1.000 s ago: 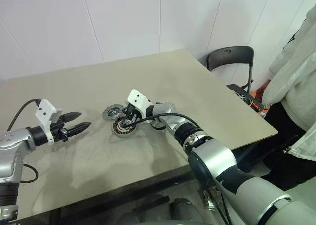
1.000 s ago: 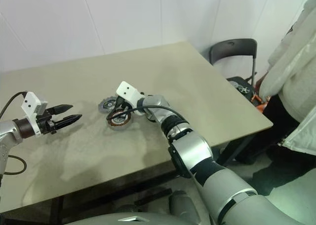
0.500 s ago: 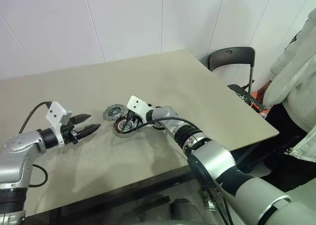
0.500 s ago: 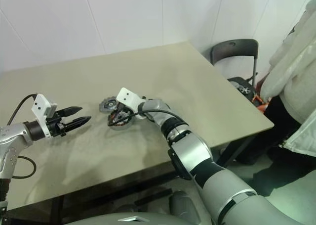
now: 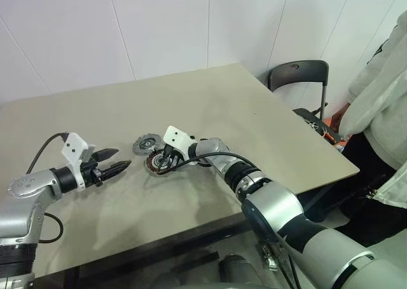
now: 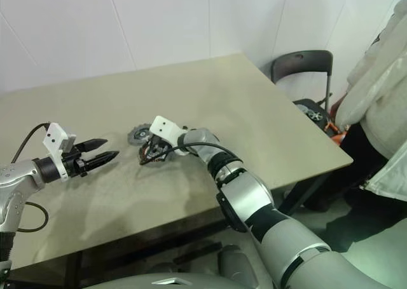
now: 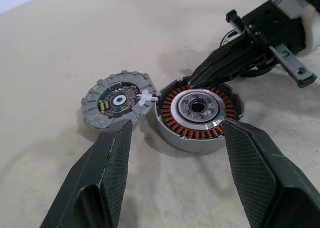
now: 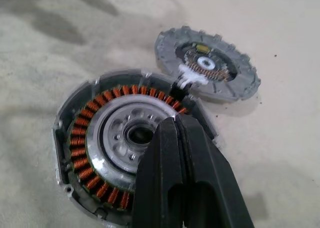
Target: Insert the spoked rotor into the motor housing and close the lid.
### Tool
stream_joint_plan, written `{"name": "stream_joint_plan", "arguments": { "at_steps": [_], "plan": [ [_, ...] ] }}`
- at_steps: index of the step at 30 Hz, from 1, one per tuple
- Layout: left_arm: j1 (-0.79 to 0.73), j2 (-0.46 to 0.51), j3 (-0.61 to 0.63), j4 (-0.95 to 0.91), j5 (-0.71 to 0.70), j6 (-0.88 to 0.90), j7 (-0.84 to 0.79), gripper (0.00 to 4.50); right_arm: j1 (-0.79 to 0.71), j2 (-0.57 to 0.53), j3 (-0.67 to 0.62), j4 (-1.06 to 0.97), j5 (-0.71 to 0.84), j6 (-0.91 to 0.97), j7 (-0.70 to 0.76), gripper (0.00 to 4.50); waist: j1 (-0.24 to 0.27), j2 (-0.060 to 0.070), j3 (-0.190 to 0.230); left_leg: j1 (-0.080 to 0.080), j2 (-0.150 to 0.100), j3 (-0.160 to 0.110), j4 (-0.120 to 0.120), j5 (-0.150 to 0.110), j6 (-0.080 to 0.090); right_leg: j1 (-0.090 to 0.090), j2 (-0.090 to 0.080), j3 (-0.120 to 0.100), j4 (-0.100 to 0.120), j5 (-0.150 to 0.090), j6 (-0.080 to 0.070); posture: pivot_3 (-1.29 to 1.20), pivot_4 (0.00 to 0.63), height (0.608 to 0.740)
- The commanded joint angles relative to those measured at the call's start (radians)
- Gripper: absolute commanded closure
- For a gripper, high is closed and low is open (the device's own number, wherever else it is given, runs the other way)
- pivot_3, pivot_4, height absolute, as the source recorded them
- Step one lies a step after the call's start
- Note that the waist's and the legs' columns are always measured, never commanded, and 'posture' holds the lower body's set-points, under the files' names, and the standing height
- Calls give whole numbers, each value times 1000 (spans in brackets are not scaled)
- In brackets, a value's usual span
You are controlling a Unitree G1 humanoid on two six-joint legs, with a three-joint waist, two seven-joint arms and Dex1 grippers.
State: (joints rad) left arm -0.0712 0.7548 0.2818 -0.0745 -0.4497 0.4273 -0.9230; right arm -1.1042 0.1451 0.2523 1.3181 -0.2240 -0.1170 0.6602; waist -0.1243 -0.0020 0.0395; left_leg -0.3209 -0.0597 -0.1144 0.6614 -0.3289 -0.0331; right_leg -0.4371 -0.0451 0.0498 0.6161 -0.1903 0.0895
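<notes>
The motor housing [image 8: 87, 138] lies flat on the table, a silver cup with a ring of copper coils. Inside the ring sits a silver round part with small holes and a dark hub [image 8: 137, 135], seemingly the spoked rotor. The lid [image 8: 207, 62] lies beside the housing, inner side up, joined to it by a small white piece. My right gripper [image 8: 176, 119] is shut, its tips resting on the silver part near the housing's rim. My left gripper [image 5: 122, 159] hovers open a short way to the left of both parts, pointing at them, with nothing between its fingers [image 7: 115, 168].
The tan table [image 5: 254, 124] ends at a front edge close to me. A black chair [image 5: 299, 79] stands past its right corner. A person in a light top [image 5: 381, 105] stands at the far right. A black cable loops by my right wrist.
My left gripper has drifted right, closer to the lid and housing. My right gripper has sunk a little onto the housing. Both kept their states.
</notes>
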Motion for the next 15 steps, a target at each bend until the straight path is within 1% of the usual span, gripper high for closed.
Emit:
{"name": "stream_joint_plan", "arguments": {
  "at_steps": [1,5,7,10,13,15],
  "plan": [
    [3,0,4,-45,-14,5,7,1457,54,122,15,-5,-14,8,-38,4482,0,0,0,0,0,0,0,0,0,0,0,0,0,0,0,0,0,740],
    [10,-3,7,-54,-16,12,13,1457,69,117,45,-3,-36,18,-38,4482,0,0,0,1,0,0,0,0,0,0,0,0,0,0,0,0,0,740],
    [11,-3,8,-55,-17,15,14,1457,71,127,44,-11,-26,15,-8,4482,0,0,0,2,0,0,0,0,0,2,0,0,0,0,0,0,0,740],
    [6,-4,5,-56,-16,18,18,1457,59,136,41,-23,-19,-1,-11,4482,0,0,0,3,0,0,0,0,0,3,0,0,0,0,0,0,0,740],
    [-3,-5,2,-55,-16,21,21,1457,6,150,-26,-48,57,-11,10,4482,0,0,0,3,0,0,1,0,0,3,0,0,0,0,0,0,0,740],
    [-7,-5,-2,-52,-15,20,21,1457,-29,161,-66,-73,111,-17,50,4482,0,0,0,3,0,0,0,0,0,3,0,0,0,0,0,0,0,740]
  ]
}}
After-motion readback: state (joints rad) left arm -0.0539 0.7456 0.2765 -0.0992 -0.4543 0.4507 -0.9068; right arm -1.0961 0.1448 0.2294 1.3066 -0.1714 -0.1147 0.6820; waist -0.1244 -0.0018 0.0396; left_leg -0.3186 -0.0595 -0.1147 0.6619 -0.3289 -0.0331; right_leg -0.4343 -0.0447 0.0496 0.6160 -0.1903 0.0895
